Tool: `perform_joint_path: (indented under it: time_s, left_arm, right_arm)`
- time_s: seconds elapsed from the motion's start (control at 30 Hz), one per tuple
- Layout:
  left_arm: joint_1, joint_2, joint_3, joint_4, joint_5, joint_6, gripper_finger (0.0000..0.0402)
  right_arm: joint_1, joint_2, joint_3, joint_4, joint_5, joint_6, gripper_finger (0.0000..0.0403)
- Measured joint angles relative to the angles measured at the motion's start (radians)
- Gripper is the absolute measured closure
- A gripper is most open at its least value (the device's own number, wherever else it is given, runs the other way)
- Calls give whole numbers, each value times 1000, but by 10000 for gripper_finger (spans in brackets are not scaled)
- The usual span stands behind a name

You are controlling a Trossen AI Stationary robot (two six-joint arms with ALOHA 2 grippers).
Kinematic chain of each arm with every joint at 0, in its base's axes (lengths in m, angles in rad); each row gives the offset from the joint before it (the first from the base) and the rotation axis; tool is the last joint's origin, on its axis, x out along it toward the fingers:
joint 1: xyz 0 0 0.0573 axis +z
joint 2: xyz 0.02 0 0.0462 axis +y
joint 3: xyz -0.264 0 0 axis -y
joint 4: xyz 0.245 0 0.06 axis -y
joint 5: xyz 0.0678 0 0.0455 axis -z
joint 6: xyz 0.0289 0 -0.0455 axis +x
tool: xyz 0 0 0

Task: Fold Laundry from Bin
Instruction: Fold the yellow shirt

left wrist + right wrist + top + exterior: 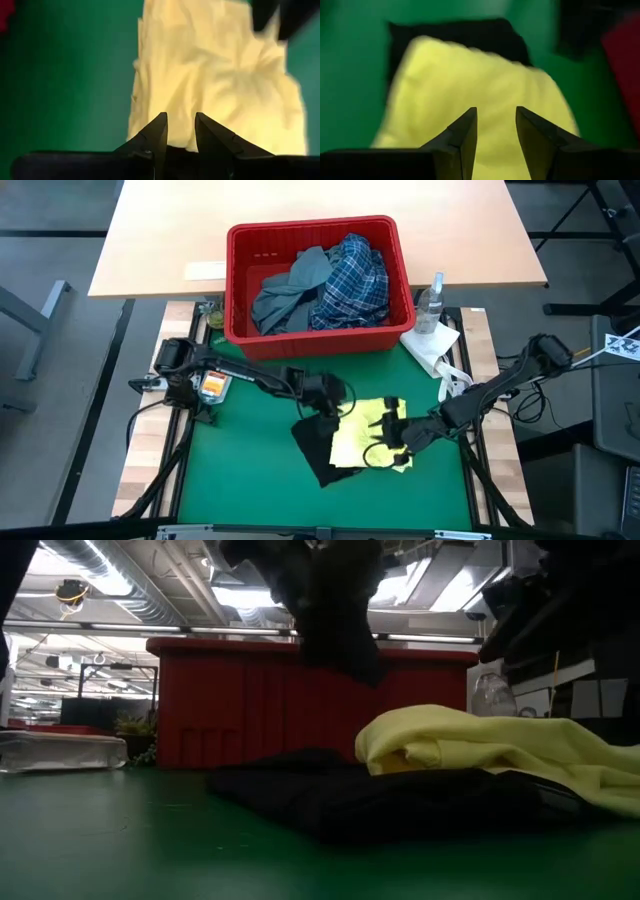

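Two end effectors over same yellow garment [365,435], lower centre of high view, on green mat of bench [240,490]. Left end effector [335,402] at its upper-left edge, right end effector [392,442] at its right side; right one seems nearer. Both with fingers apart, nothing between them. Garment lies crumpled, half on black garment [318,452], long axis hard to tell. Plaid shirt [352,280] and grey-blue garment [290,290] in red bin [310,232], upper centre.

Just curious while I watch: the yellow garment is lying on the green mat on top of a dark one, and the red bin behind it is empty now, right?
Not empty. The high view shows the red bin holding the grey-blue garment and plaid shirt. The yellow garment does lie on the dark one.
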Motion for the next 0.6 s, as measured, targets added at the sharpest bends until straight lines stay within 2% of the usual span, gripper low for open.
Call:
perform_joint_path:
  time_s: [0.1,0.3,0.47,0.6]
  left_arm:
    - [-20,37,-1,3,-58,6,308]
    - [-19,118,-1,12,-130,7,308]
    - [-1,173,-1,21,-159,7,308]
    - [18,200,1,28,-172,7,308]
  right_arm:
    - [-1,-4,0,-103,65,83,267]
    - [-1,39,-1,-251,47,207,267]
    - [-1,96,0,-396,114,328,267]
    - [-1,152,0,-461,53,391,267]
